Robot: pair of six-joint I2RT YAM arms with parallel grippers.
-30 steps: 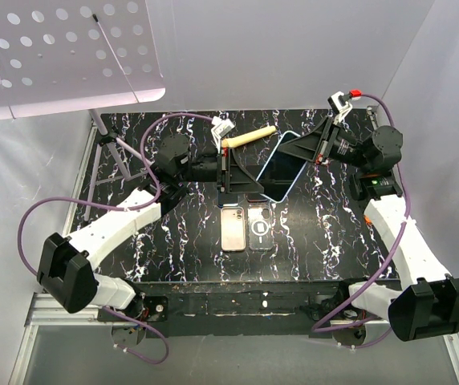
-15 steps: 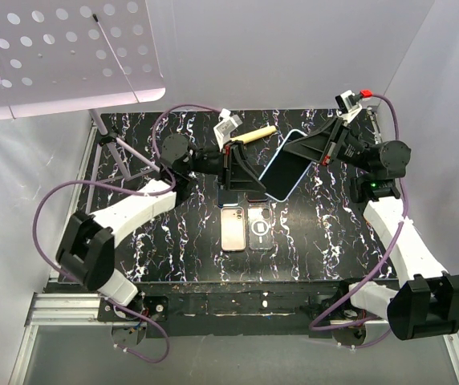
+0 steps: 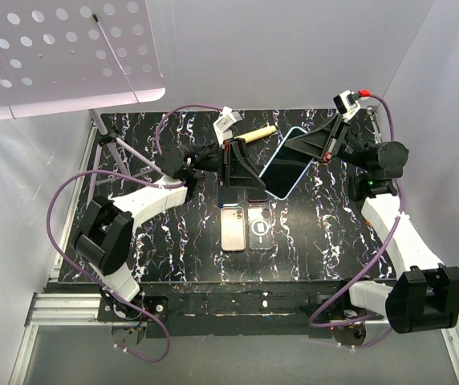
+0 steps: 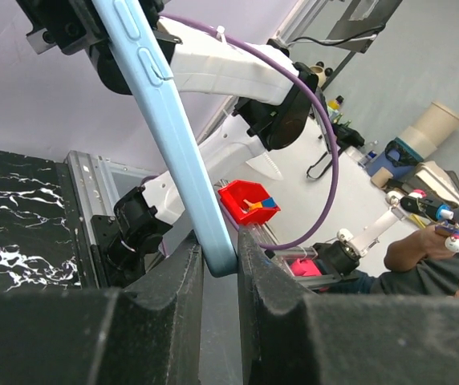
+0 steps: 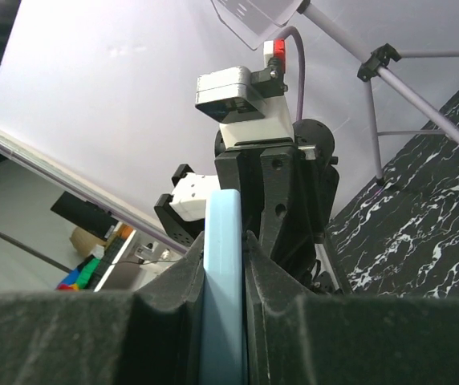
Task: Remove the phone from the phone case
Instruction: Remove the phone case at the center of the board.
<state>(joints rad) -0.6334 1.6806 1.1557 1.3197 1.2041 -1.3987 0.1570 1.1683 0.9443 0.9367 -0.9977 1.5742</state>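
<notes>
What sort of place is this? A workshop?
Probably a robot lab's test booth: a left arm and right arm bolted to a black marbled table, both gripping one phone, white screens around it, a cluttered workbench beyond.

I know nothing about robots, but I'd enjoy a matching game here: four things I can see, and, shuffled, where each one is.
Things
1. blue-cased phone
2. clear case with a ring
3. wooden stick
4. perforated white panel

Places
A. flat on the table, right of the pinkish phone
B. up on a stand, far left
C. held off the table by the left gripper and right gripper
D. far part of the table, beside the left gripper

Pairs: 1-C, 2-A, 3-D, 4-B.
</notes>
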